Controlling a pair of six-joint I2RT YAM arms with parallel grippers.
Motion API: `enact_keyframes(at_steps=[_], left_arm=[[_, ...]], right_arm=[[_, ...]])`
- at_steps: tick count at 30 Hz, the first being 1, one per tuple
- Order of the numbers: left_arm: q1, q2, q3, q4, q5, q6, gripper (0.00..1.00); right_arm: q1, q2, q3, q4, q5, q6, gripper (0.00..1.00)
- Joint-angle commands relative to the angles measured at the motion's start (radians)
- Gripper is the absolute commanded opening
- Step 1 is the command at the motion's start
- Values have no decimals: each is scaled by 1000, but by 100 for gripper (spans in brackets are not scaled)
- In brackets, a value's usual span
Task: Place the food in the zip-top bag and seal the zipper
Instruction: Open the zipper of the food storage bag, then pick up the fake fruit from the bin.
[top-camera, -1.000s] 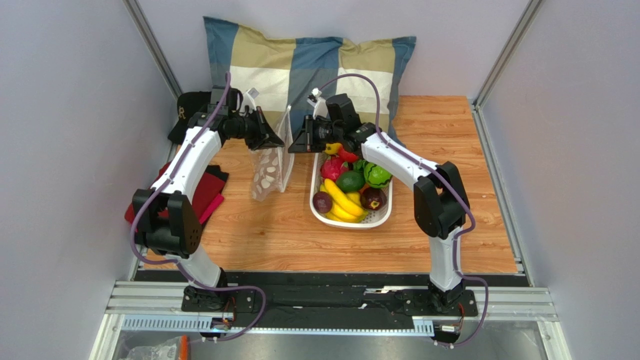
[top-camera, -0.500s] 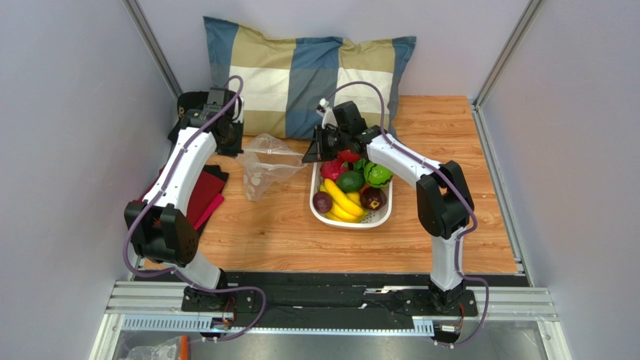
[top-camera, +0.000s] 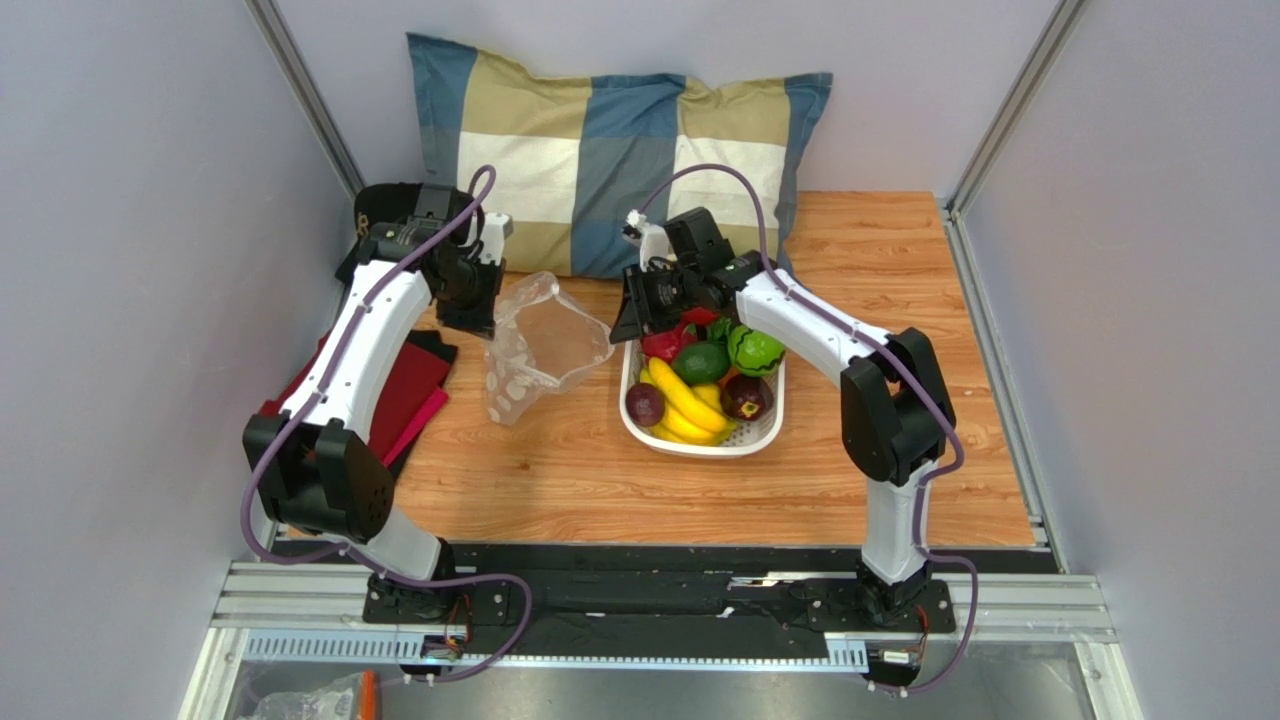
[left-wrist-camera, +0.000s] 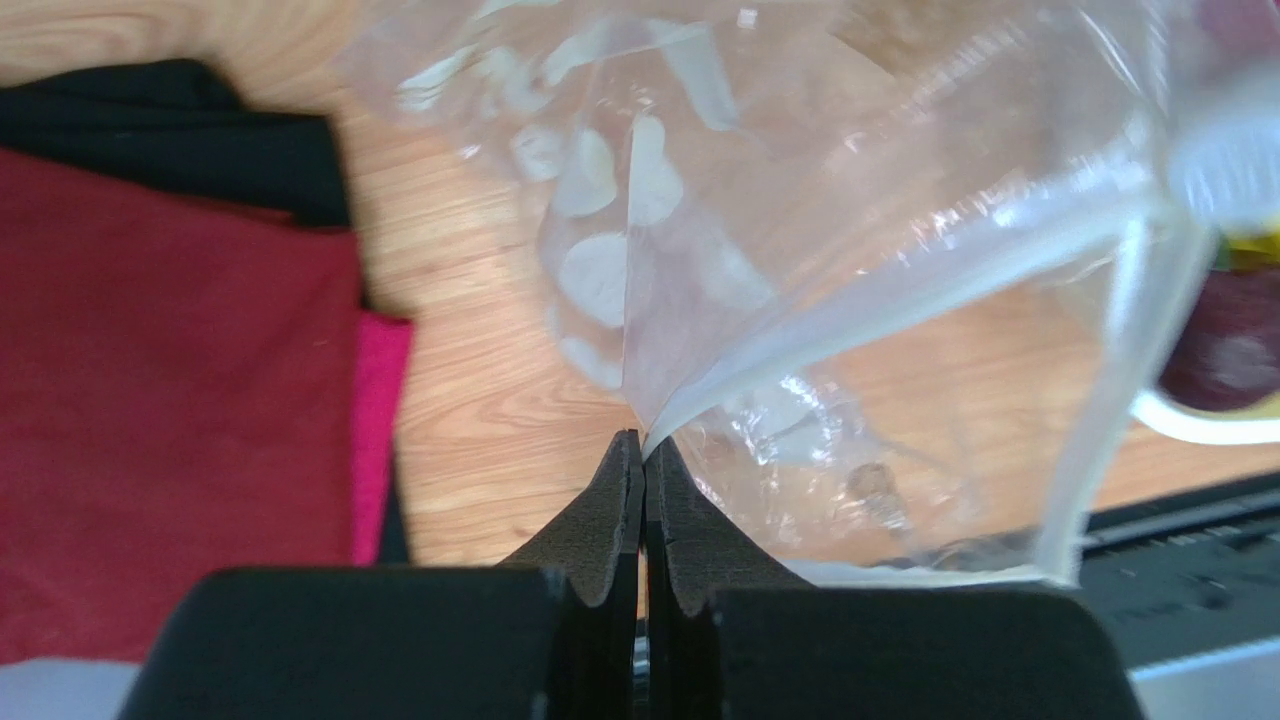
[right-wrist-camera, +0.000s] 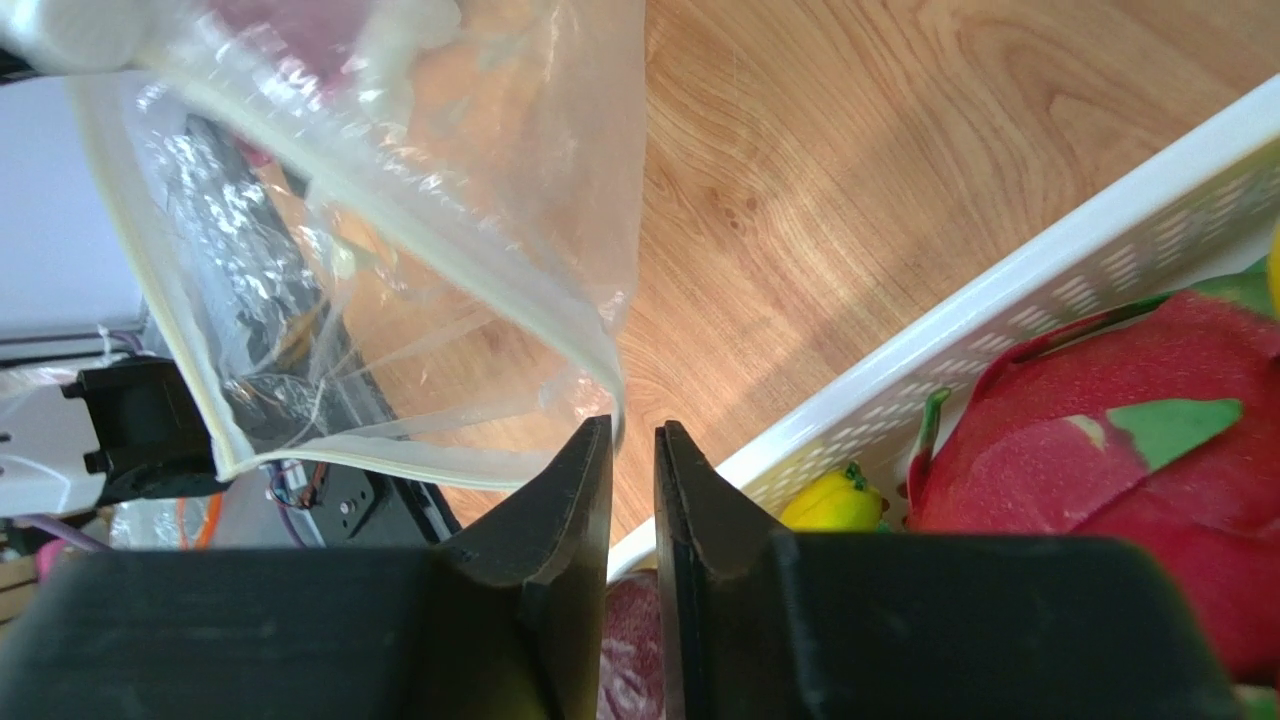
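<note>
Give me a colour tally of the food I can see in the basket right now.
Red: 2 (dragon fruit, red piece beside it)
Green: 3 (round green fruit, small striped watermelon, leafy piece)
Yellow: 2 (banana bunch, small yellow piece)
Dark purple: 2 (round fruits)
Total: 9 in view; the right arm hides the basket's far end.

Lab test cell; grey panel walls (top-camera: 135, 180), aluminium rail (top-camera: 1037, 608).

The zip-top bag (top-camera: 544, 348), a clear soft pouch with white oval spots over its lower half, hangs from the left gripper just left of the white basket (top-camera: 759, 435), mouth gaping. Its zipper (left-wrist-camera: 902, 282) is unsealed, the strips spread apart. The food (top-camera: 700, 365) lies heaped in the basket.
</note>
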Motion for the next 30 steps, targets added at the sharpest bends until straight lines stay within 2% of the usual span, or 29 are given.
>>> enact_keyframes(at_steps=[1, 4, 7, 8, 10, 11, 13, 14, 15, 24, 30], left_arm=[[-5, 21, 29, -21, 206, -93, 0], [-5, 65, 34, -26, 232, -138, 0], [-5, 102, 54, -28, 278, -176, 0], [-5, 108, 61, -22, 286, -185, 0], [-5, 127, 69, -15, 307, -196, 0], [-5, 131, 80, -15, 312, -197, 0], [-5, 148, 87, -15, 335, -200, 0], [-5, 151, 95, -14, 343, -204, 0], [-5, 158, 97, -12, 350, -205, 0], [-8, 176, 123, -3, 403, -205, 0], [-10, 174, 126, 2, 399, -210, 0]], right_arm=[[0, -108, 10, -29, -3, -129, 21], [-3, -119, 10, -69, 24, -167, 24], [-17, -134, 25, -91, 24, -178, 33], [-23, -139, 34, -92, 24, -184, 43], [-49, -162, 42, -99, 19, -200, 56], [-56, -169, 45, -103, 22, -228, 67], [-87, -185, 50, -117, 48, -262, 81], [-98, -200, 48, -120, 56, -282, 97], [-110, -203, 50, -131, 72, -337, 100], [-175, -140, 136, -252, 332, -586, 100], [-173, -45, 255, -345, 340, -617, 100]])
